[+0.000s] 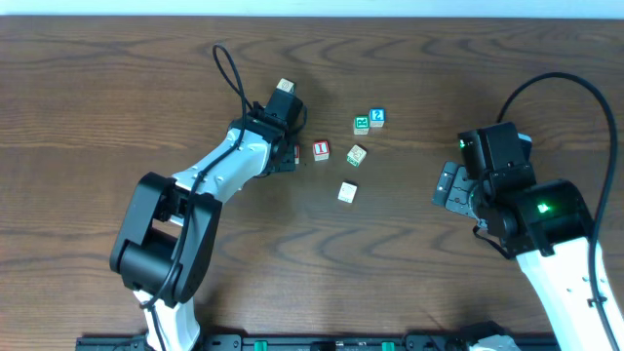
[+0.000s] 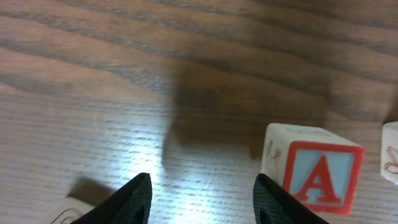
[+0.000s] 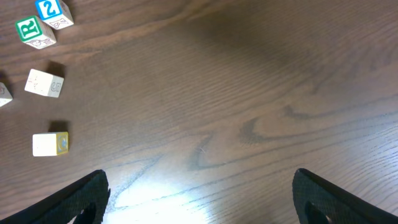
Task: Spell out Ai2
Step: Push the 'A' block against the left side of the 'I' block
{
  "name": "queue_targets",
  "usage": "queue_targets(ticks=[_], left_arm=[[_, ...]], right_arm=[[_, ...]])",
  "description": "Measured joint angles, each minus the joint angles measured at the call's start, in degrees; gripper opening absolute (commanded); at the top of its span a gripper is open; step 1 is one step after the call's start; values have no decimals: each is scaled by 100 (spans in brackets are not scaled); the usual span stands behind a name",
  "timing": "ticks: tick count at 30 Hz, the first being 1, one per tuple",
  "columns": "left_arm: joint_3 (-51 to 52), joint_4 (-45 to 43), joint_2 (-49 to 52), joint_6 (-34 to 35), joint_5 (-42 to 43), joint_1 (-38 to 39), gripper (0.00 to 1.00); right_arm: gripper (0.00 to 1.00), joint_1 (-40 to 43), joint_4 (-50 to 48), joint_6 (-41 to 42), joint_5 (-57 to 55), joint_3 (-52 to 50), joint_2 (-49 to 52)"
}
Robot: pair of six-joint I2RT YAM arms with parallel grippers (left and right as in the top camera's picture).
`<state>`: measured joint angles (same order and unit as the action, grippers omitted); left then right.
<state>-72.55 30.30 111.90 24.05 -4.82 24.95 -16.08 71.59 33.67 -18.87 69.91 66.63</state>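
The A block (image 2: 317, 177), white with a red A on light blue, stands just right of my left gripper (image 2: 204, 200), which is open and empty, low over the wood. In the overhead view the A block (image 1: 295, 154) is mostly hidden beside my left gripper (image 1: 283, 156). The red I block (image 1: 321, 150) lies just right of it, and its edge shows in the left wrist view (image 2: 390, 152). The blue 2 block (image 1: 377, 117) lies further right and also shows in the right wrist view (image 3: 53, 12). My right gripper (image 3: 202, 199) is open and empty, far right of the blocks in the overhead view (image 1: 450, 187).
A green R block (image 1: 361, 123) touches the 2 block. A tan block (image 1: 357, 154) and a white block (image 1: 347, 192) lie below them. Another tan block (image 1: 285, 88) sits by the left wrist. A pale block corner (image 2: 74, 211) shows left of the left fingers.
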Motion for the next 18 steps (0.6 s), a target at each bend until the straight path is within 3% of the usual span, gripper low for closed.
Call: queue_targets(ticks=[18], left_arm=[[0,-282,20,83,149,0,54]], right_arm=[[94,0,-4,0,-2,0,0]])
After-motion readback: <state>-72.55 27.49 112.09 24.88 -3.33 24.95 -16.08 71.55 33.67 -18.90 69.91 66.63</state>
